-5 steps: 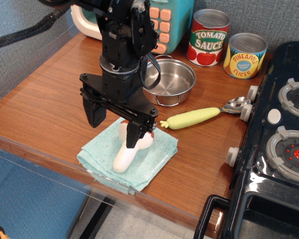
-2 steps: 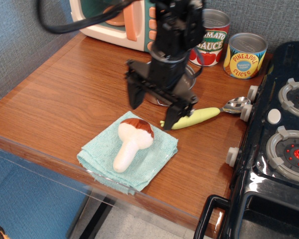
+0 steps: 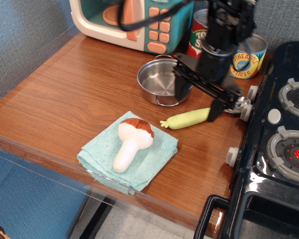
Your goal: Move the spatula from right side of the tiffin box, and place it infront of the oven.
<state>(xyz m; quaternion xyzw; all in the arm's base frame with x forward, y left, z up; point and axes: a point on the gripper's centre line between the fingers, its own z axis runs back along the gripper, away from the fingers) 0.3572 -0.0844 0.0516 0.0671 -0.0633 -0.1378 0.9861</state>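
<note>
The spatula lies flat on the wooden table, its pale yellow-green handle pointing left and its metal head partly behind the gripper, right of the steel tiffin box. My black gripper hangs open just above the spatula's right half, one finger by the pan's rim, the other finger near the handle's end. It holds nothing. The oven with teal front and salmon buttons stands at the back left.
A white brown-capped mushroom lies on a teal cloth near the front edge. A tomato sauce can and a pineapple can stand at the back. A black toy stove fills the right side.
The gripper has moved from above the mushroom and cloth to the right and back, past the pan, and now hangs over the spatula. Nothing else moved.
</note>
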